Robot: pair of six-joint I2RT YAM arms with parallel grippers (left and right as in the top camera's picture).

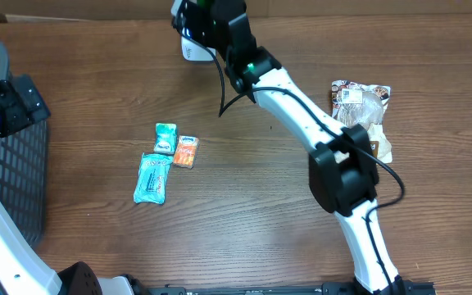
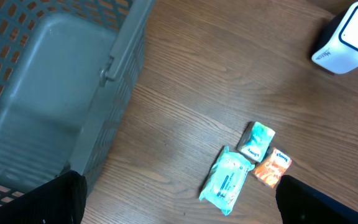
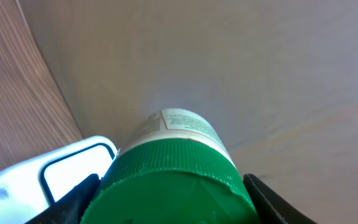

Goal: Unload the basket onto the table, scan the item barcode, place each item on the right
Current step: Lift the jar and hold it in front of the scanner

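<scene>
Right gripper [image 3: 173,208] half-closed around a green-capped bottle [image 3: 179,127], held at the scanner [image 3: 73,168], upper centre of the overhead frame.
The grip seems to be at the cap alone, so the bottle could twist or slip, and its barcode may well face away from the scanner window, giving no read. Left gripper [image 2: 188,208] hangs fully open, holding nothing, by the basket [image 2: 42,93]. No writing can be read: the scanner's base lettering, the bottle's label print and the packets [image 1: 152,178] are all too small.
</scene>
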